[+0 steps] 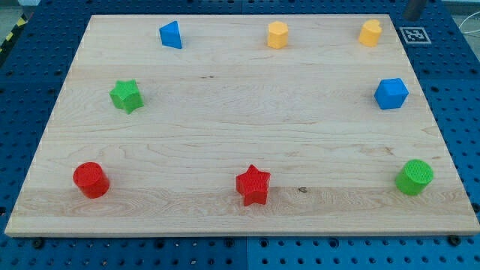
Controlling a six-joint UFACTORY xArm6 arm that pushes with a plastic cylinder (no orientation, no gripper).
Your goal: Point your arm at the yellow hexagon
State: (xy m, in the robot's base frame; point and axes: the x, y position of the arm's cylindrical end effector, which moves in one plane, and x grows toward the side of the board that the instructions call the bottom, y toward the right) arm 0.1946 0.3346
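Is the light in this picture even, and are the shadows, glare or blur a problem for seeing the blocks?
Camera view: light is soft and even across the board, no strong glare; each block, such as the red star and green cylinder, casts only a small, faint shadow; edges look sharp, also at the yellow hexagon; the board's sides taper toward the view's top; my tip shows as a dark shape beyond the board's top right corner.

A dark part of the arm (414, 7) shows beyond the board's top right corner. My tip shows there as a dark shape.
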